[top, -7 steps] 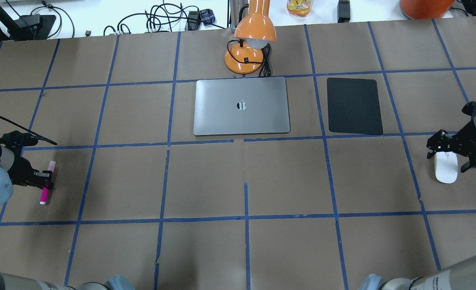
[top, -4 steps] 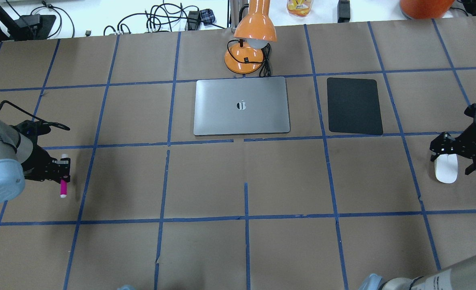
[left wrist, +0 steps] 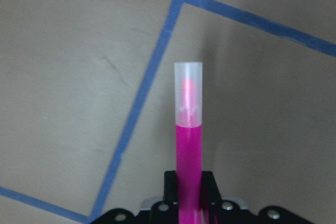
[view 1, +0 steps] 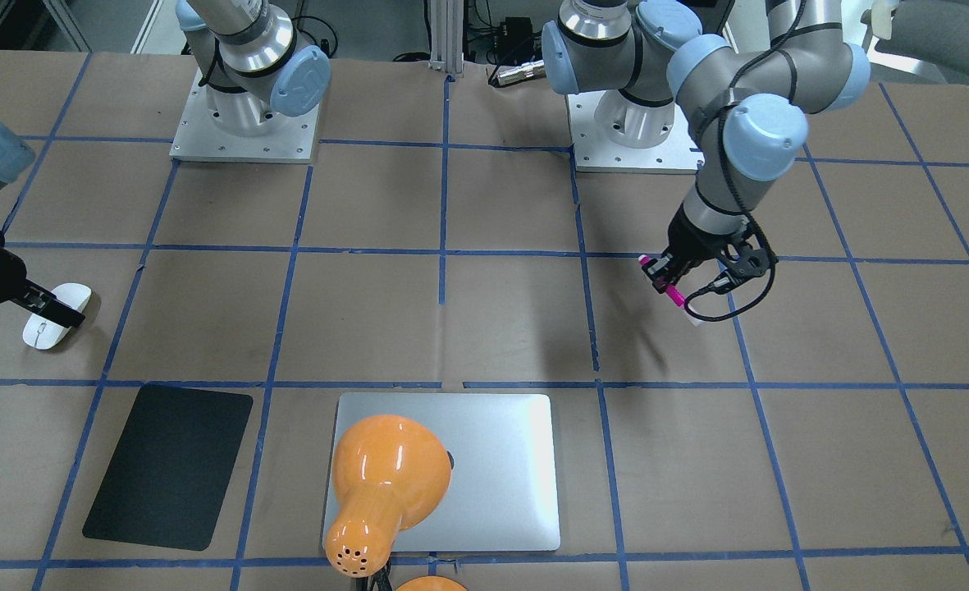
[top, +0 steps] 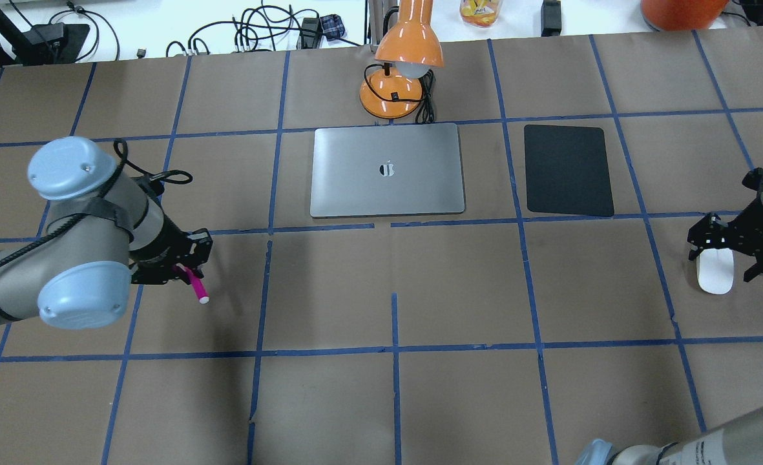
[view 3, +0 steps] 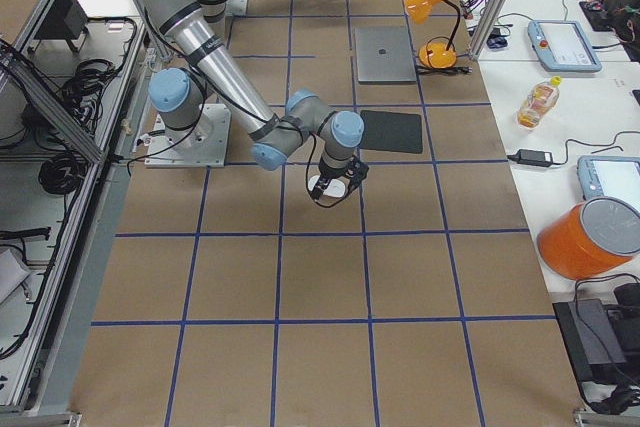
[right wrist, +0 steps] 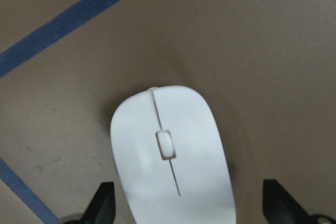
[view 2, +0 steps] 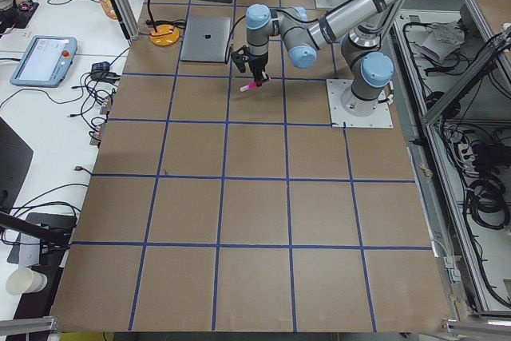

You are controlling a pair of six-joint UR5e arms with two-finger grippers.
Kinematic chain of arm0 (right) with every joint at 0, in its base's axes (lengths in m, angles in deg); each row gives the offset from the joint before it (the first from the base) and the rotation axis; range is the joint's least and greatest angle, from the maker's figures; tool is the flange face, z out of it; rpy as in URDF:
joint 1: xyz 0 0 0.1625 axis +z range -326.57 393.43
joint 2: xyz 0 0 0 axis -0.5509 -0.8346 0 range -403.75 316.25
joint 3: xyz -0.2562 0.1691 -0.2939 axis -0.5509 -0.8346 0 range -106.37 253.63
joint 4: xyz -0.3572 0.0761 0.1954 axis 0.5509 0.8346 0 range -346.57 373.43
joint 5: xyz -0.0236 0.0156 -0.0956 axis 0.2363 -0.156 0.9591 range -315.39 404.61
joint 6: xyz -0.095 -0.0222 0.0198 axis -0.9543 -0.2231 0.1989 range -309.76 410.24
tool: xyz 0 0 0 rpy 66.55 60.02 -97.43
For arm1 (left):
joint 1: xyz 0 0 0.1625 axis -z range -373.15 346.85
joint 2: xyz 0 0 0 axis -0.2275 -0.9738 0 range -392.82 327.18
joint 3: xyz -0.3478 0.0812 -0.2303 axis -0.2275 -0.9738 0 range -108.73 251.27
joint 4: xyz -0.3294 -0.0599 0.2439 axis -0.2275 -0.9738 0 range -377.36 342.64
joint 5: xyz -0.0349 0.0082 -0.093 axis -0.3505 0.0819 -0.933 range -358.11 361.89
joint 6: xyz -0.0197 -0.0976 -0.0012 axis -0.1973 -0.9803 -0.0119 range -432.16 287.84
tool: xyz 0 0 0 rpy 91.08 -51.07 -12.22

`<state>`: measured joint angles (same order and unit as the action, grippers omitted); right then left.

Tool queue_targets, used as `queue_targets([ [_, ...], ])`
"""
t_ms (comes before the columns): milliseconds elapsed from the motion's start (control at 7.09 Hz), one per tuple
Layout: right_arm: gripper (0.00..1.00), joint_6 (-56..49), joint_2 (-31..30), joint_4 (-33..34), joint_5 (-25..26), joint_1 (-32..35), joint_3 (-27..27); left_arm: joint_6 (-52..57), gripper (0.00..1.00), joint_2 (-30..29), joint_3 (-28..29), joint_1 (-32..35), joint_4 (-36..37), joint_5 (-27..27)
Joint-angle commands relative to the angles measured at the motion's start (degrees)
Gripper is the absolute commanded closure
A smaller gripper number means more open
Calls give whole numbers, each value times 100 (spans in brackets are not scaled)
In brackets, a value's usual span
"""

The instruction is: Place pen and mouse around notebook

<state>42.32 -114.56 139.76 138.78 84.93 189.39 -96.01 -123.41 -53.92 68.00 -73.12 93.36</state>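
Your left gripper [top: 186, 261] pinches the pen [top: 195, 289] off the desk [top: 459, 284], well left of the notebook [top: 387, 187], with both the pen's ends sticking out from the jaws. Your right gripper [top: 720, 253] is spread astride the mouse [top: 715, 276] at the desk's far right and covers its top end; you can't tell whether they touch.

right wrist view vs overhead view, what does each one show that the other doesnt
Only the right wrist view: the mouse's scroll mark and centre line, and the fingers flanking it with a gap on each side.

Only the overhead view: the notebook, black pad, lamp, and the left gripper shut on the pen.

Both: the mouse lying on the taped table, with the right gripper open around it.
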Motion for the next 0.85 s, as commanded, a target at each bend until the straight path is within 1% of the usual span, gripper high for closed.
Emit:
queue_targets([
  [0,0,-8,41,-20,30,0,-27,-2264,100,-255,256,1118,126,-41],
  [141,10,-8,50,-11,13,0,-27,-3622,100,-500,571,1645,144,-294],
  [282,15,-8,50,-11,13,0,-27,-4636,100,-833,1010,2120,48,-322],
  [423,24,-8,50,-20,13,0,-19,-5351,100,-1211,1292,2473,117,-323],
  [564,24,0,50,-29,13,0,-18,-6046,100,-1606,1591,2720,143,-331],
  [705,32,-8,32,-38,57,0,-18,-6505,100,-1941,1812,2940,248,-392],
])
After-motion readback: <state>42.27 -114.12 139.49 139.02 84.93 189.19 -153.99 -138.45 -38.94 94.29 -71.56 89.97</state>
